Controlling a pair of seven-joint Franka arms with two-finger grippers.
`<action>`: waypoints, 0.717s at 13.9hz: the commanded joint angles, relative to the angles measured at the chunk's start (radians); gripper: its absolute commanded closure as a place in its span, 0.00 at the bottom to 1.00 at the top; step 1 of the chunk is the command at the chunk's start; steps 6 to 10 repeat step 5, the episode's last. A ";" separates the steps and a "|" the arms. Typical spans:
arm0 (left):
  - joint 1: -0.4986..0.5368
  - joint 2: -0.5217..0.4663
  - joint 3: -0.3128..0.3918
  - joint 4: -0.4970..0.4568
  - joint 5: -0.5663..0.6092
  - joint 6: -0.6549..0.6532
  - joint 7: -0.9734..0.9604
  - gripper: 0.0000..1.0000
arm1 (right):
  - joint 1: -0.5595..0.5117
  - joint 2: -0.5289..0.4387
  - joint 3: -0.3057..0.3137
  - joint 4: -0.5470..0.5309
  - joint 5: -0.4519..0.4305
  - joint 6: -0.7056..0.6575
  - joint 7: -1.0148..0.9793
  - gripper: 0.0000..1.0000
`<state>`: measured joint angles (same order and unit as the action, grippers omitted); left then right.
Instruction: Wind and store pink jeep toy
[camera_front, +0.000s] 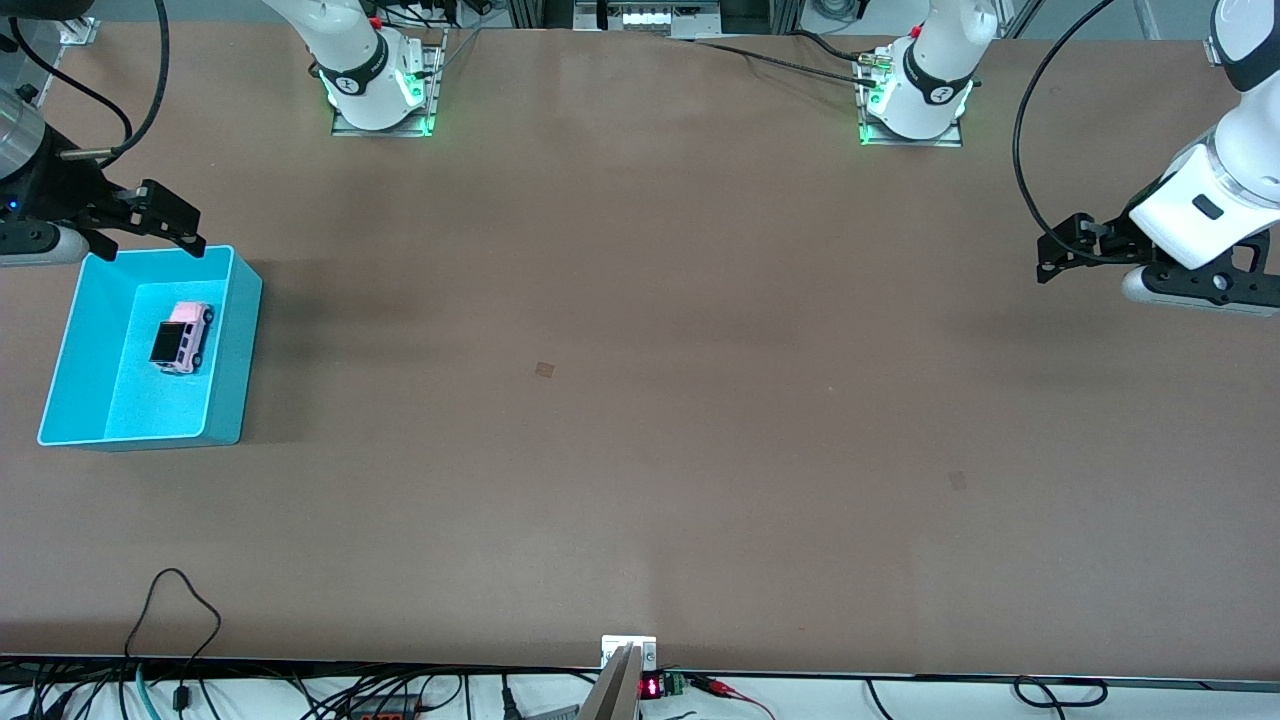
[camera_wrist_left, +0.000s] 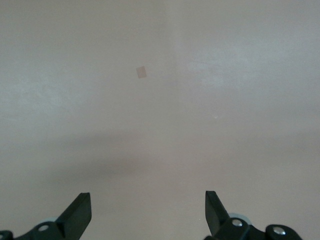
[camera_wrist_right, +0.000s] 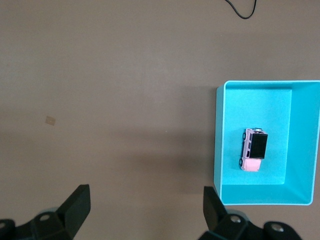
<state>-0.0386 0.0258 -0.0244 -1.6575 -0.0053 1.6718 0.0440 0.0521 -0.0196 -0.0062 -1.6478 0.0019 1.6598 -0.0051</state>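
Note:
The pink jeep toy (camera_front: 182, 337) stands on its wheels inside the turquoise bin (camera_front: 228, 345) at the right arm's end of the table. It also shows in the right wrist view (camera_wrist_right: 253, 149), in the middle of the bin (camera_wrist_right: 218, 140). My right gripper (camera_front: 153, 248) is open and empty, in the air over the bin's rim on the robots' side. My left gripper (camera_front: 1045, 258) is open and empty, in the air over bare table at the left arm's end; its wrist view shows only its own gripper (camera_wrist_left: 148, 200) over the tabletop.
A small square mark (camera_front: 544, 369) lies on the table's middle; it also shows in both wrist views (camera_wrist_left: 142, 72) (camera_wrist_right: 50, 120). The arm bases (camera_front: 380, 90) (camera_front: 915, 100) stand along the edge farthest from the front camera. A loose cable (camera_front: 175, 610) lies at the nearest edge.

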 joint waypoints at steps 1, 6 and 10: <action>-0.004 0.014 0.003 0.032 -0.010 -0.015 0.017 0.00 | -0.018 0.032 0.017 0.046 -0.003 -0.020 0.019 0.00; -0.004 0.016 0.005 0.032 -0.010 -0.011 0.017 0.00 | -0.023 0.046 0.014 0.071 -0.002 -0.023 0.008 0.00; -0.004 0.016 0.005 0.032 -0.010 -0.011 0.017 0.00 | -0.023 0.046 0.014 0.071 -0.002 -0.023 0.008 0.00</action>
